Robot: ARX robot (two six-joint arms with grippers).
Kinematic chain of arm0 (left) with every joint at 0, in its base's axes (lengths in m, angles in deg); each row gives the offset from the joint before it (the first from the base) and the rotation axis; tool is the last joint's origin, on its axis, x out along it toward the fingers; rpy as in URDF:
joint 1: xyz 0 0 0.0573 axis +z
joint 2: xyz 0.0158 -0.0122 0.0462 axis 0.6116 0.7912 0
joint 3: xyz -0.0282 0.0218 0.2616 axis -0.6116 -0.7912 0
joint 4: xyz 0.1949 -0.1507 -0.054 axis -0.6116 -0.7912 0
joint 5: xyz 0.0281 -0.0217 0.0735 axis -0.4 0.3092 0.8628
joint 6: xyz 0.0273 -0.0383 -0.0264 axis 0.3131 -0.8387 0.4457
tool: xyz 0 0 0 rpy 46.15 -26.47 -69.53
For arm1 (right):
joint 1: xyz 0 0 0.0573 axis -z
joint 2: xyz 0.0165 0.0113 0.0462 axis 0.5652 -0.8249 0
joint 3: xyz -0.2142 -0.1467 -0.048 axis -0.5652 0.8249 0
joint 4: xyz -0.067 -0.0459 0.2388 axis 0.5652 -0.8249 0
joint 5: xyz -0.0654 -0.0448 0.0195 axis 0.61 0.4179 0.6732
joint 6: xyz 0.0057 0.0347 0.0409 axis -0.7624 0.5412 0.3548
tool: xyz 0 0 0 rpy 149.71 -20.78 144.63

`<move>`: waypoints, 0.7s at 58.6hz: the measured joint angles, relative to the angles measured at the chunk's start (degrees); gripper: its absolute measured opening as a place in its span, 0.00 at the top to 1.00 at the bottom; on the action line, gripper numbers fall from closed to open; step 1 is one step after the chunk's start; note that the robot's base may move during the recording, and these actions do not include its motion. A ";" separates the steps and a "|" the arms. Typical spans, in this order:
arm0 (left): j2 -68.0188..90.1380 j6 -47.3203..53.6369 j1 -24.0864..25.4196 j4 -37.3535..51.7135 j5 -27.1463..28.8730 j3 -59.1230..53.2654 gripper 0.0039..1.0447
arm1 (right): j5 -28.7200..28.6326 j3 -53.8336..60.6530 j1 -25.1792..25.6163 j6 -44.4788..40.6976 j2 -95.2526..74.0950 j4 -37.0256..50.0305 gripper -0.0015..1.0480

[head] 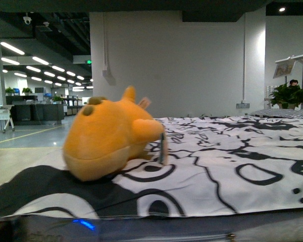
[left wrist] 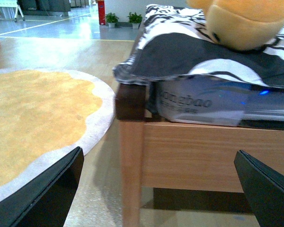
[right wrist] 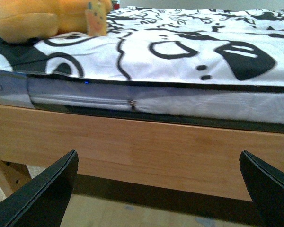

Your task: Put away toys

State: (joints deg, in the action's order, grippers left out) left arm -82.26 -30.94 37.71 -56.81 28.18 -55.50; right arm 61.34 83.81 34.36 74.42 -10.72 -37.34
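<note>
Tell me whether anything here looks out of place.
The plush lies loose at the near left corner of the bed, on the patterned sheet, not put away. At that corner the sheet bunches unevenly over the wooden post. Nothing looks spilled or damaged.

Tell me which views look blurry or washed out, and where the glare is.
Front view: the plush toy is slightly soft and the ceiling lights bloom. Left wrist view: glare on the glossy floor beyond the rug. Right wrist view: the bedsheet looks washed out.
</note>
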 joint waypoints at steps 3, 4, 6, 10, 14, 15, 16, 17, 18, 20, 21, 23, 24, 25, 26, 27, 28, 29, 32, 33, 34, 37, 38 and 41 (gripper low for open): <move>0.00 0.00 0.00 0.00 -0.02 0.00 0.05 | 0.00 0.00 0.00 -0.02 -0.04 -0.02 0.00; 0.00 0.02 0.00 0.04 -0.02 0.00 0.05 | -0.04 0.00 0.00 -0.02 0.00 0.00 0.00; 0.02 0.00 0.00 0.04 0.02 0.00 0.05 | 0.00 0.00 0.00 0.00 0.00 -0.07 0.00; 0.07 -0.02 -0.07 0.04 0.28 0.00 0.05 | -0.50 0.00 0.07 -0.04 -0.02 -0.02 0.00; 0.07 0.00 -0.04 0.04 0.20 0.00 0.05 | -0.37 0.00 0.04 -0.02 0.00 -0.04 0.00; 0.09 0.00 -0.07 0.04 0.17 0.00 0.05 | -0.37 0.00 0.04 -0.02 -0.02 -0.04 0.00; 0.09 0.00 -0.07 0.04 0.13 0.00 0.05 | -0.39 0.00 0.07 -0.02 -0.02 -0.04 0.00; 0.07 0.00 -0.07 0.04 0.24 0.00 0.05 | -0.44 0.00 0.07 -0.02 -0.02 -0.04 0.00; 0.07 0.00 -0.07 0.04 0.24 0.00 0.05 | -0.44 0.00 0.07 -0.02 -0.02 -0.04 0.00; 0.09 0.00 -0.07 0.04 0.13 0.00 0.05 | -0.37 0.00 0.04 -0.02 -0.02 -0.04 0.00; 0.07 0.00 -0.07 0.04 0.04 0.00 0.05 | -0.33 0.00 0.04 -0.02 -0.02 -0.04 0.00; 0.07 0.00 -0.07 0.04 0.04 0.00 0.05 | -0.28 0.00 0.07 -0.02 -0.02 -0.04 0.00; 0.07 0.00 -0.07 0.04 0.07 0.00 0.05 | -1.18 -0.02 0.31 0.09 -0.13 -0.11 0.00; 0.07 -0.02 -0.07 0.04 0.09 0.00 0.05 | -6.21 -0.33 1.88 0.50 -0.74 -1.01 0.00; 0.07 0.00 -0.07 0.04 0.07 0.00 0.05 | -11.96 -0.52 4.46 0.81 -1.95 -1.16 0.00; 0.07 0.02 -0.07 0.04 0.00 0.00 0.05 | -15.47 -0.70 6.23 0.94 -2.80 -0.94 0.00; 0.07 0.00 -0.07 0.04 0.00 0.00 0.05 | -19.61 -0.96 8.98 1.42 -3.98 -0.02 0.00; 0.07 0.00 -0.07 0.04 0.02 0.00 0.05 | -21.73 -1.25 10.73 1.70 -4.66 0.85 0.00; 0.07 0.00 -0.07 0.04 0.02 0.00 0.05 | -25.86 -2.38 14.47 2.40 -5.95 3.41 0.00; 0.07 0.00 -0.07 0.04 0.02 0.00 0.05 | -26.69 -2.91 15.54 2.58 -6.36 4.48 0.00; 0.07 0.00 -0.07 0.04 0.02 0.00 0.05 | -27.06 -3.43 16.46 2.82 -6.75 5.55 0.00; 0.07 0.00 -0.07 0.04 0.02 0.00 0.05 | -27.87 -5.14 18.25 3.69 -8.07 7.80 0.00; 0.07 0.00 -0.07 0.04 0.02 0.00 0.05 | -28.06 -5.73 18.51 3.98 -8.57 8.35 0.00; 0.07 0.00 -0.07 0.04 0.02 0.00 0.05 | -27.98 -7.43 18.58 4.87 -10.86 10.43 0.00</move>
State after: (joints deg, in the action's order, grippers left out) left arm -82.20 -30.94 37.65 -56.77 28.20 -55.50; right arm 33.36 76.37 52.94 79.30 -21.58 -26.91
